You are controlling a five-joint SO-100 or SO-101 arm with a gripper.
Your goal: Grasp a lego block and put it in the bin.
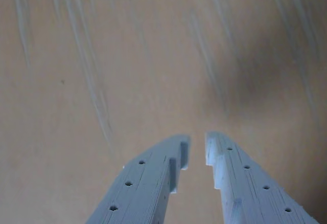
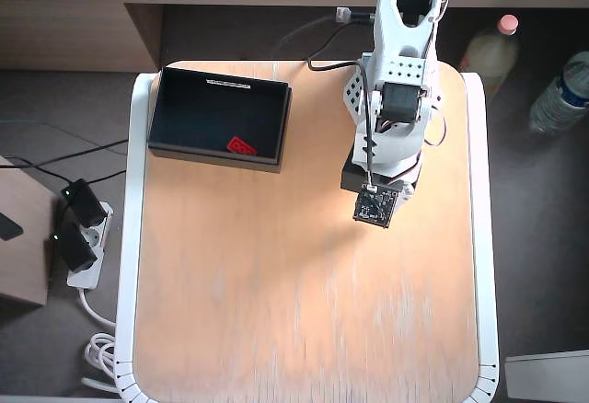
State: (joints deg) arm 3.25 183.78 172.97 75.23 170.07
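In the overhead view the red lego block [image 2: 242,145] lies inside the black bin [image 2: 175,113], near its front wall, at the table's back left. The white arm [image 2: 394,99] is folded at the back right, well clear of the bin, and its wrist camera board [image 2: 377,206] hides the fingers from above. In the wrist view my gripper [image 1: 198,143] points at bare wooden tabletop. Its two pale blue fingers [image 1: 153,178] stand a narrow gap apart with nothing between them. Neither block nor bin shows in the wrist view.
The wooden table [image 2: 304,311] has a white rim. Two bottles [image 2: 488,49] stand on the floor off its back right corner. A power strip with plugs [image 2: 78,233] and cables lies on the floor to the left.
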